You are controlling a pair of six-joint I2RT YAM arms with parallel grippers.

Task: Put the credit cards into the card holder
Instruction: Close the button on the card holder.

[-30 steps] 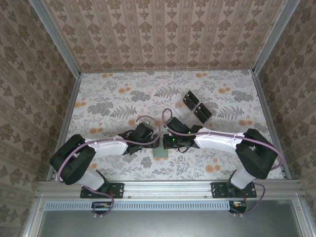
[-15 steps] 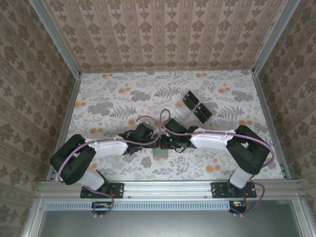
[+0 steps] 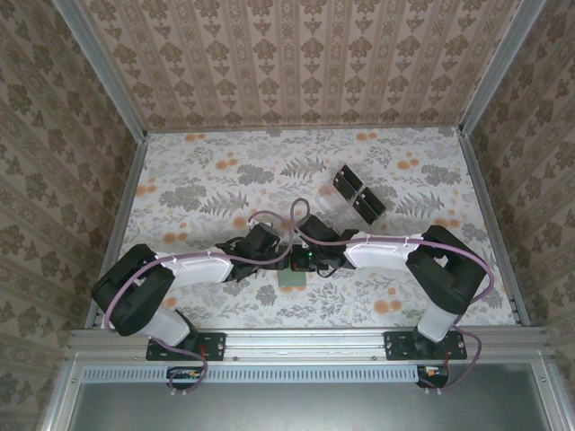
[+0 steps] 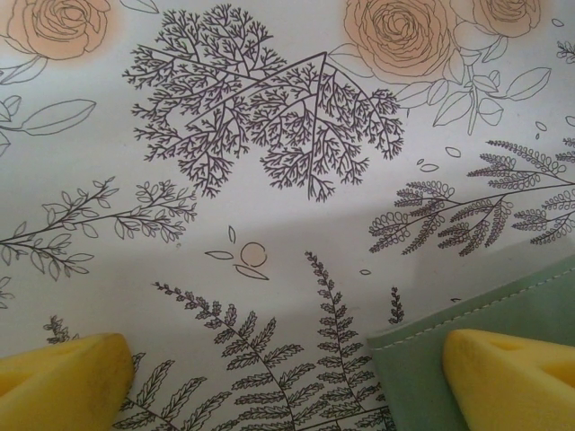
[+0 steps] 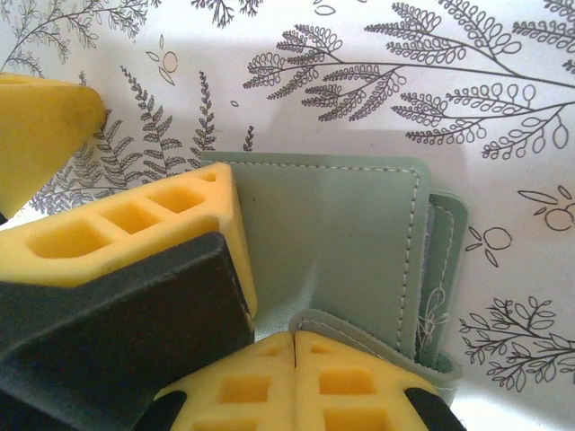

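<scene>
Floral table [image 3: 198,180]: card holder [image 5: 332,242] unmoved; left end effector [image 4: 283,359] wide; right end effector [image 5: 295,350] pinching flap [image 5: 377,346], elbow [image 3: 440,260] shifted inward.

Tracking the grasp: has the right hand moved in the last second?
Yes: the right hand, at the wallet, slid left, away from the black cards.

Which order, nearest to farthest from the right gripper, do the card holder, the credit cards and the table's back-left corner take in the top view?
1. card holder: right at the right gripper, on its near side.
2. credit cards: farther back, to the right.
3. table's back-left corner: far rear left.
</scene>
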